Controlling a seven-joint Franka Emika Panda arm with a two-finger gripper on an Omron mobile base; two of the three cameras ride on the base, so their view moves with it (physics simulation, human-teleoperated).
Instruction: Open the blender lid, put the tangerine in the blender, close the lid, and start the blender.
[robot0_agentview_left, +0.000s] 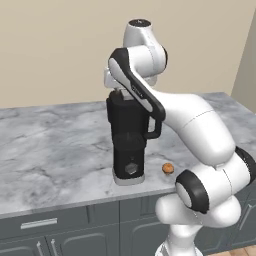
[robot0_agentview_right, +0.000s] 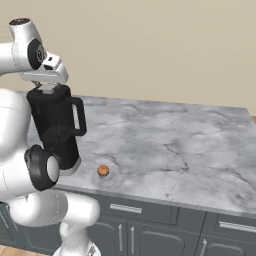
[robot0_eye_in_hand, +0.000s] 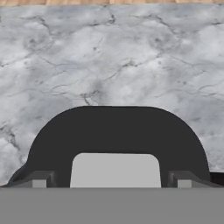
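The gripper (robot0_eye_in_hand: 112, 183) hangs straight above the blender lid (robot0_eye_in_hand: 116, 144), pointing down at it. Its two fingertips (robot0_eye_in_hand: 39, 181) stand spread, one on each side of the grey cap (robot0_eye_in_hand: 115, 169) in the lid's middle, so the hand is open and holds nothing. I cannot tell whether the tips touch the lid yet. The cap lies directly between the tips, so the coming move looks like a short drop and a squeeze.

The lid sits flat on the blender (robot0_agentview_left: 129, 140), which stands upright near the front edge of the marble counter (robot0_agentview_right: 175, 145), its handle toward the robot's right. The tangerine (robot0_agentview_left: 168, 168) rests on the counter just beside the base, on that same side.
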